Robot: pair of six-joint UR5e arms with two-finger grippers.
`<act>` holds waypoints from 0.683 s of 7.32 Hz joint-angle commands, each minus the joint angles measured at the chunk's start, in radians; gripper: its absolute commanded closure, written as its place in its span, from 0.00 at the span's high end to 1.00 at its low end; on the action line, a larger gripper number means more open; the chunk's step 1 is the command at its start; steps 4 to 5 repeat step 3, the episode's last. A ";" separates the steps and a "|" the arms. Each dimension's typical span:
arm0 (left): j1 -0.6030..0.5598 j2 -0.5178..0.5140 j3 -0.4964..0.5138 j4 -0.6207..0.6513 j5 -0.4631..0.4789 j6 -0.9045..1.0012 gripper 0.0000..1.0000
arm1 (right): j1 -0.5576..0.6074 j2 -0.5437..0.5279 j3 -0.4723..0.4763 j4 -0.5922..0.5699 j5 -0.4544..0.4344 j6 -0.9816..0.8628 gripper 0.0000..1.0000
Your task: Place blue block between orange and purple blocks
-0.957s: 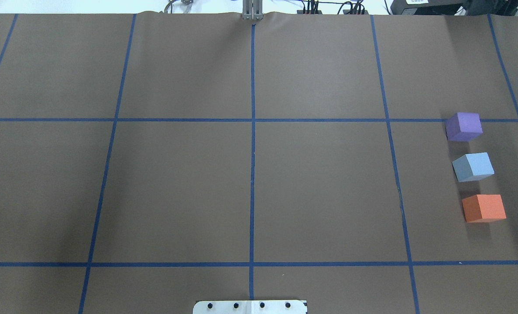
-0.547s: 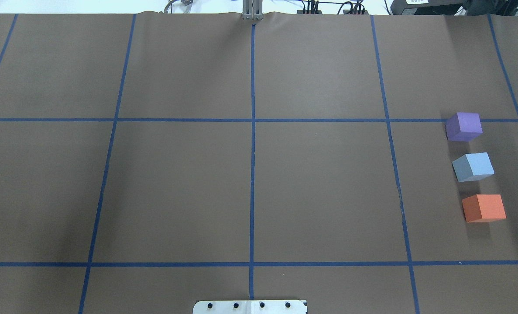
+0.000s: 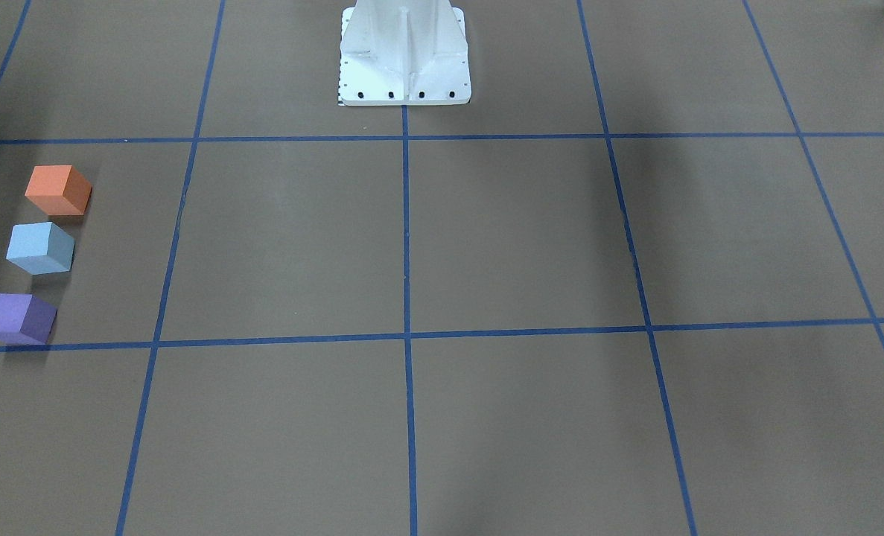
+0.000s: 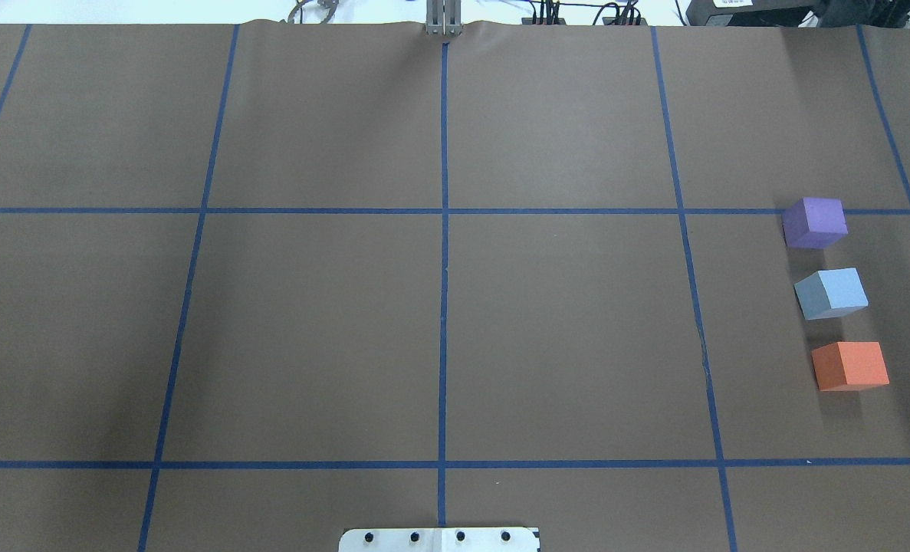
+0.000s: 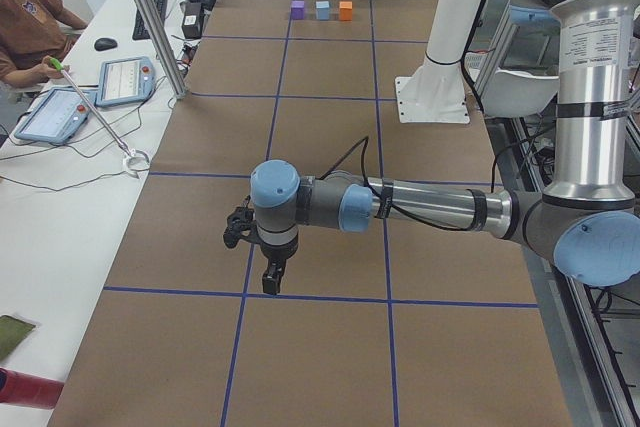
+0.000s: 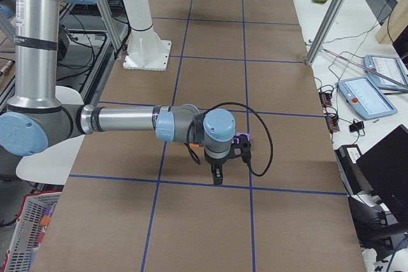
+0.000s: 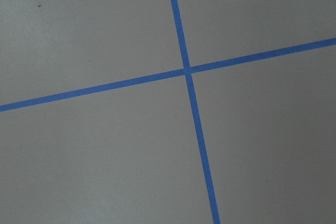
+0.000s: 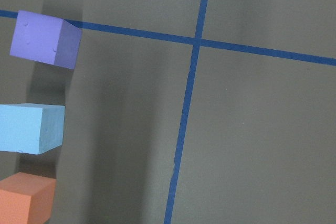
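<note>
The blue block (image 4: pixel 830 293) sits on the brown table between the purple block (image 4: pixel 815 222) and the orange block (image 4: pixel 849 366), in a line near the right edge, with small gaps between them. The same row shows at the left in the front view: orange (image 3: pixel 58 190), blue (image 3: pixel 39 248), purple (image 3: pixel 17 318). The right wrist view shows purple (image 8: pixel 44 39), blue (image 8: pixel 31 128) and orange (image 8: pixel 26 198) at its left edge. My left gripper (image 5: pixel 270 283) and right gripper (image 6: pixel 217 178) hang above the table and show only in the side views. I cannot tell whether they are open or shut.
The white robot base (image 3: pixel 404 52) stands at the table's near middle. Blue tape lines (image 4: pixel 443 230) divide the brown table into squares. An operator (image 5: pixel 30 17) sits at a side desk with tablets (image 5: pixel 125 79) beyond the far edge.
</note>
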State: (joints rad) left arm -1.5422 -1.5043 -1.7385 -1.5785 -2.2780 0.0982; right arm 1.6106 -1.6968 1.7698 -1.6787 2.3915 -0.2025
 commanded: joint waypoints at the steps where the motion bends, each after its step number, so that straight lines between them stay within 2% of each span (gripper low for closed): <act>1: -0.001 -0.002 0.000 0.000 0.000 0.000 1.00 | 0.000 -0.001 0.002 -0.001 0.000 0.000 1.00; 5: 0.001 -0.007 0.000 0.000 0.000 0.000 1.00 | 0.000 -0.001 0.003 0.001 0.000 0.000 1.00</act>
